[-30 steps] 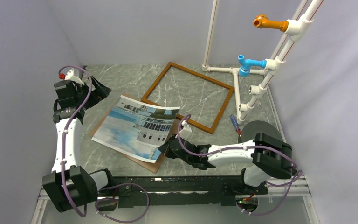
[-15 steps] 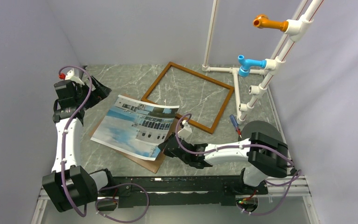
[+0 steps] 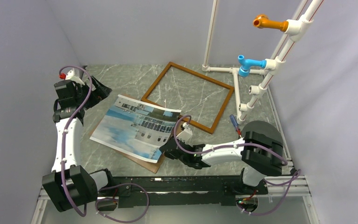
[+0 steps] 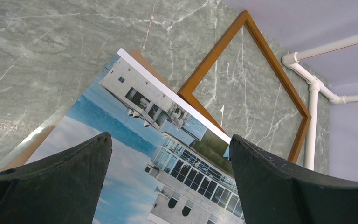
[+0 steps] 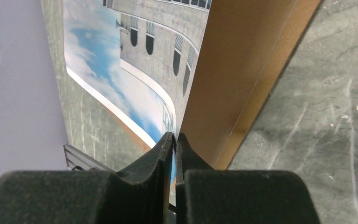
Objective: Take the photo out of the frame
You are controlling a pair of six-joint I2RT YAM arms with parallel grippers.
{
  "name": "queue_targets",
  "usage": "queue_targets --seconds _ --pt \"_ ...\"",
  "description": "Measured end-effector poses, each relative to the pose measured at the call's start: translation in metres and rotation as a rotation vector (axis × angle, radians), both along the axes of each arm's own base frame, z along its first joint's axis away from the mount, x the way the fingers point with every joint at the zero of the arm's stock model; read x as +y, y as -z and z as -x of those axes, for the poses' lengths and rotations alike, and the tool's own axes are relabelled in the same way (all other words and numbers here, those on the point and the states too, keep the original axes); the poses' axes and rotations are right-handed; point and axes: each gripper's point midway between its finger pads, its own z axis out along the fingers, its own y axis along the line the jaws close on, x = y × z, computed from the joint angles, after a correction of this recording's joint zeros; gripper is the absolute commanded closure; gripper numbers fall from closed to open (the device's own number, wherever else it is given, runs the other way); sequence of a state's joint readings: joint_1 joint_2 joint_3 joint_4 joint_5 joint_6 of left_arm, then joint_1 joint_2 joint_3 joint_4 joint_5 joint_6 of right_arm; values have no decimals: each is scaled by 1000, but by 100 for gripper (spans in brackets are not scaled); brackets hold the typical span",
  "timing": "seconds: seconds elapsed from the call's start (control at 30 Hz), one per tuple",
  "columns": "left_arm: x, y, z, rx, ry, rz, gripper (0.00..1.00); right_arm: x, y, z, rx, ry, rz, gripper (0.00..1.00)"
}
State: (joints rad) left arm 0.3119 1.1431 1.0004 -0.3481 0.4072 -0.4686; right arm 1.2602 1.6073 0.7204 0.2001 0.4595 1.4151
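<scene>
The photo [image 3: 133, 128], a print of a grey-white building under blue sky, lies on a light-brown backing board [image 3: 147, 162] at the table's near left. It shows in the left wrist view [image 4: 135, 154] and the right wrist view [image 5: 140, 70]. My right gripper [image 3: 166, 150] is shut on the print's near right edge and holds it curled up off the board [image 5: 242, 70]. The empty reddish-brown wooden frame [image 3: 151, 88] lies flat behind it, also in the left wrist view [image 4: 279, 84]. My left gripper [image 3: 100, 88] is open, raised above the table's far left, apart from the photo.
A white pipe stand [image 3: 261, 84] with blue [image 3: 244, 65] and orange [image 3: 265, 22] fittings stands at the back right. A small screwdriver [image 3: 235, 125] lies by the frame's right corner. Grey walls close in on the left, back and right.
The right gripper has come down slightly, and the print still curls off the board. The left arm has not moved.
</scene>
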Motion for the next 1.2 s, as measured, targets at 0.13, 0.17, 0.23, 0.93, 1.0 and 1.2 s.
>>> queue_targets --seconds 0.13,0.17,0.23,0.93,1.0,1.2 --pt "0 0 0 0 0 0 1 -5 9 5 19 -11 13 89" --pt "0 1 0 0 0 0 1 -6 10 6 22 -14 17 87" --pt "0 1 0 0 -1 0 0 -6 11 7 26 -19 20 86" --pt "-1 4 -1 9 4 2 0 -6 11 31 58 -158 13 39" --pt "-1 4 -1 9 4 2 1 -7 5 35 34 -202 19 35" --pt "-2 4 -1 9 5 1 1 -1 -3 50 -42 -372 48 23"
